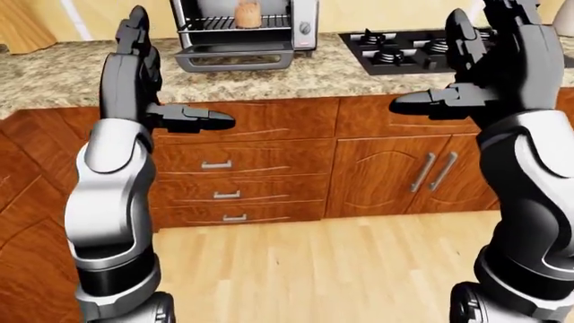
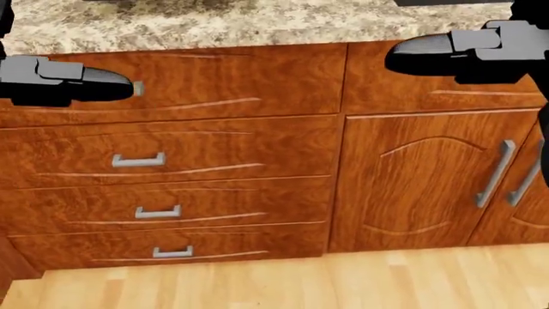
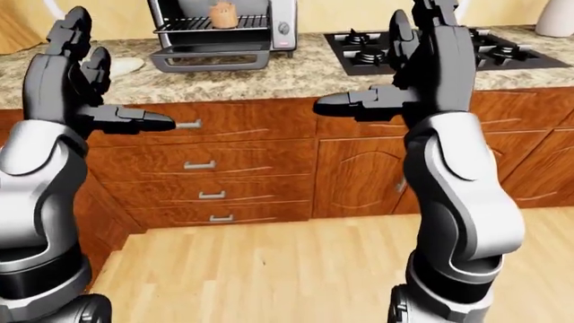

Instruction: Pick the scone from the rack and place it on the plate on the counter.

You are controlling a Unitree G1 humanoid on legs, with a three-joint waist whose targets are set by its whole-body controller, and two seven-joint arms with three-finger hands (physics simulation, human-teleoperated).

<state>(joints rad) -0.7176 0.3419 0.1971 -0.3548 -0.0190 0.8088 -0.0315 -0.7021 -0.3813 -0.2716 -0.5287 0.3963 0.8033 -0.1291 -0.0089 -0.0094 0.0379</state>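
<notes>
The scone (image 1: 247, 13), a small tan lump, sits on the wire rack of an open toaster oven (image 1: 242, 33) on the granite counter (image 1: 296, 74) at the top of the left-eye view. A pale plate (image 3: 126, 65) lies on the counter left of the oven, partly hidden by my left hand. Both black hands are raised well short of the counter. My left hand (image 1: 175, 77) is open, fingers upright and thumb pointing right. My right hand (image 1: 431, 64) is open too, its thumb pointing left. Nothing is held.
A black stove (image 1: 422, 47) is set into the counter right of the oven. Wooden drawers (image 2: 172, 161) and cabinet doors (image 2: 412, 180) run under the counter. A light wood floor (image 1: 323, 269) lies between me and the cabinets. A white jar (image 3: 556, 17) stands at the far right.
</notes>
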